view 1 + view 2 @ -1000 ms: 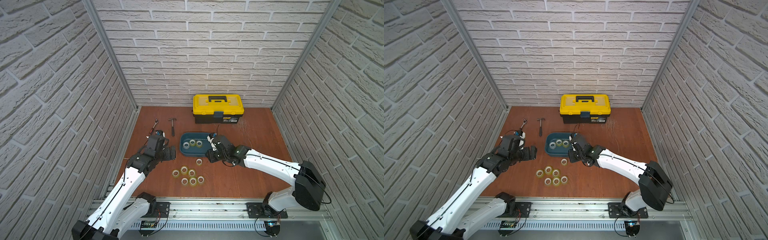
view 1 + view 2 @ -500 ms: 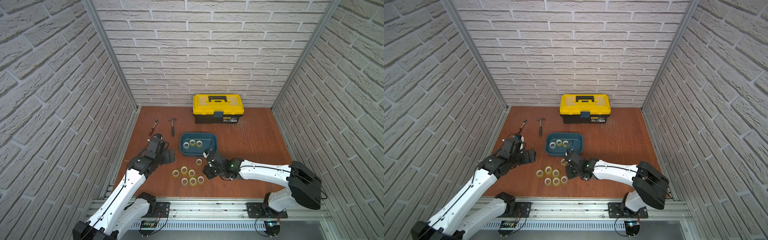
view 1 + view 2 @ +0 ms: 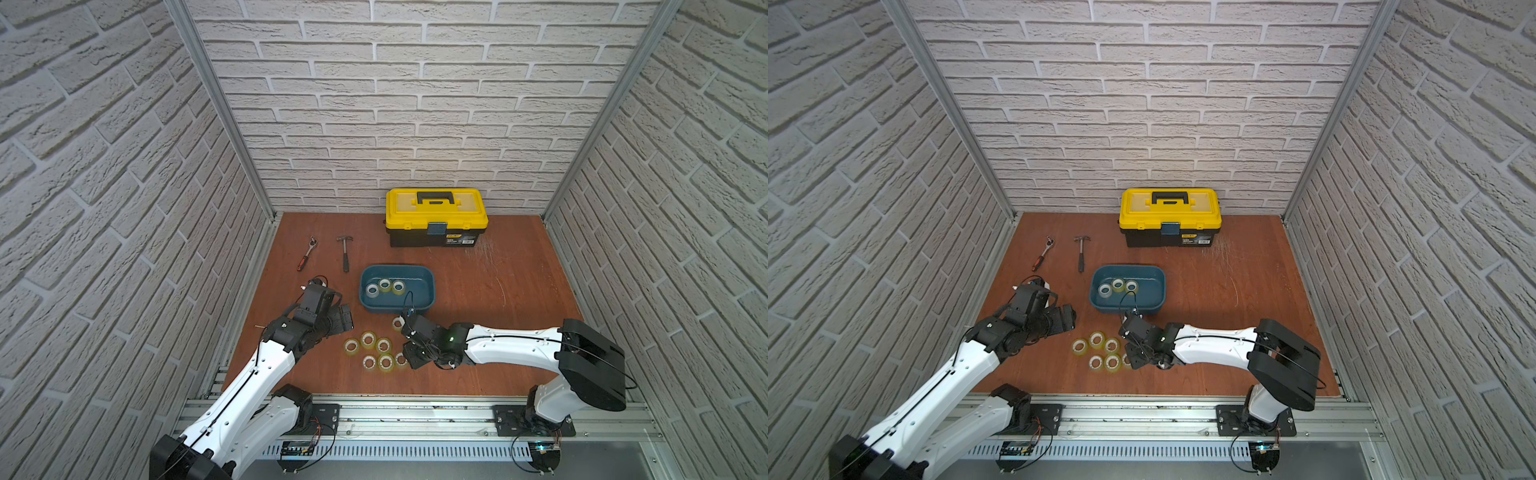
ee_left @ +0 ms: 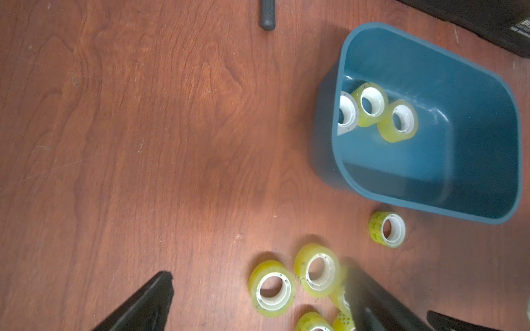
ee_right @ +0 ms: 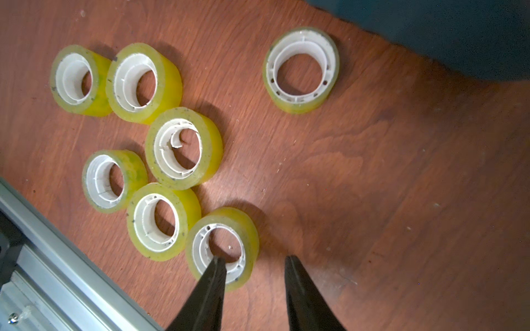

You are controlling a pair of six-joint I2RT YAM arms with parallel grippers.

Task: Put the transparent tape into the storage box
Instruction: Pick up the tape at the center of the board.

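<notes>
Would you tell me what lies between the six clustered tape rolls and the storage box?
A single tape roll lies on bare wood near the storage box; the left wrist view shows it.

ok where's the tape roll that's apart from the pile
In a top view the lone roll lies near the middle, just in front of the storage box and its near wall, between it and the cluster of loose rolls.

I count three yellowish tape rolls inside the open teal storage box, at its left end. Six more rolls lie flat, clustered before it; a seventh roll lies alone beside its near wall.
</notes>
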